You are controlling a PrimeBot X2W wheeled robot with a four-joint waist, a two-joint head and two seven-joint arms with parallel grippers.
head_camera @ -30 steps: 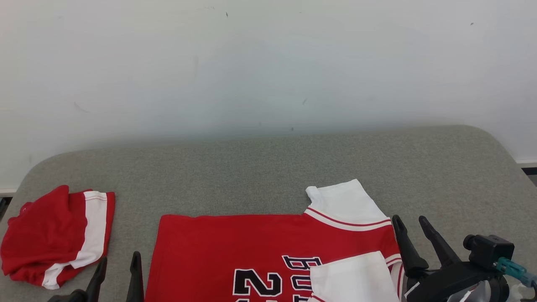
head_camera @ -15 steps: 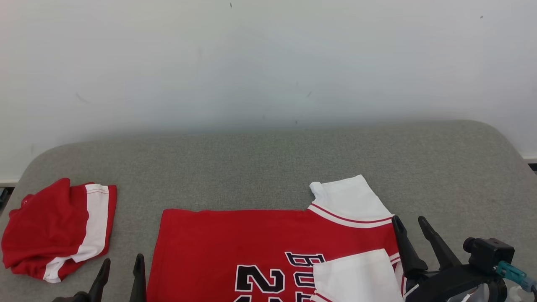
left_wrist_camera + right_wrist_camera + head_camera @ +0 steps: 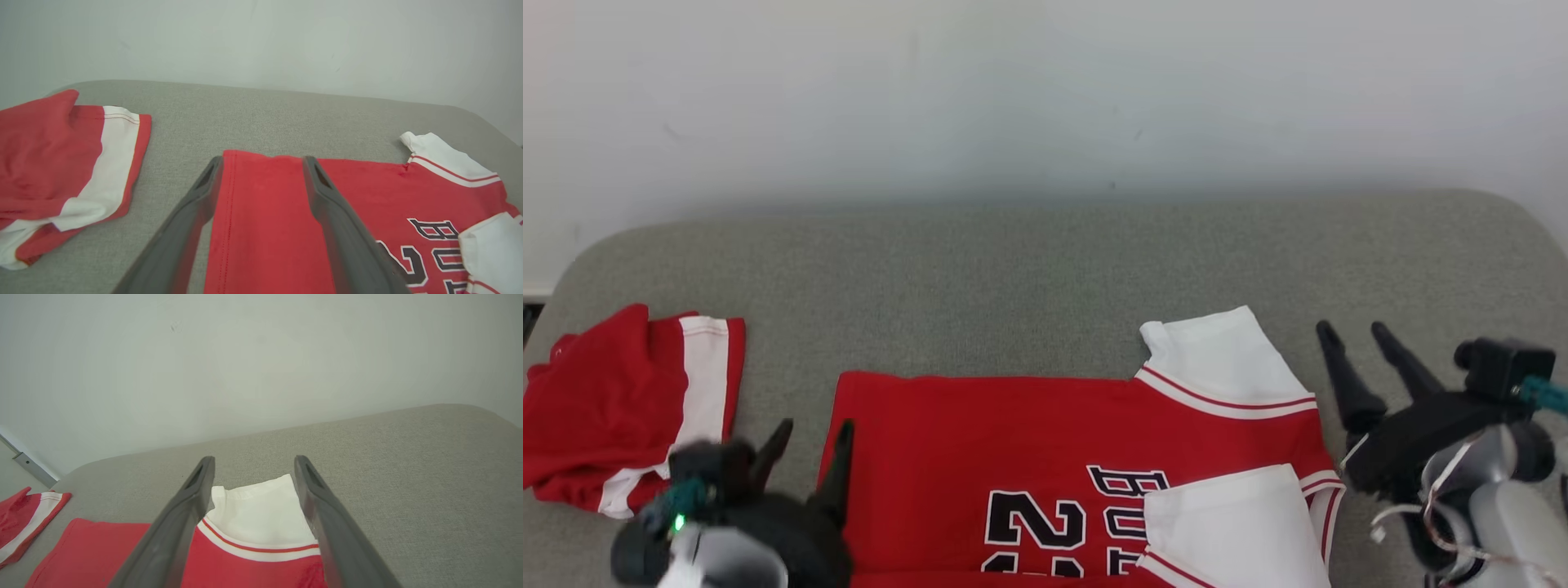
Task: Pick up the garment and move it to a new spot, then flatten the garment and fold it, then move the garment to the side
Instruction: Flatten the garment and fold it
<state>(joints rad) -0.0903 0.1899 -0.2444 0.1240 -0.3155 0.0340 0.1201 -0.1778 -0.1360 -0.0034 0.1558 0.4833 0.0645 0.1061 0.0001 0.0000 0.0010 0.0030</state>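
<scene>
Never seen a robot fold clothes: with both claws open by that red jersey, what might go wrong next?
The folded-in white sleeve lies loose on the jersey; a lift may flip it open. The left claw is at the hem corner and might pinch one layer only. The other red garment lies close on the left; a sideways move could land on it.

Long dark pincer fingers (image 3: pixel 1343 371), black wrist camera (image 3: pixel 1501 367), teal plug (image 3: pixel 1545 394), pale forearm (image 3: pixel 1512 523)
</scene>
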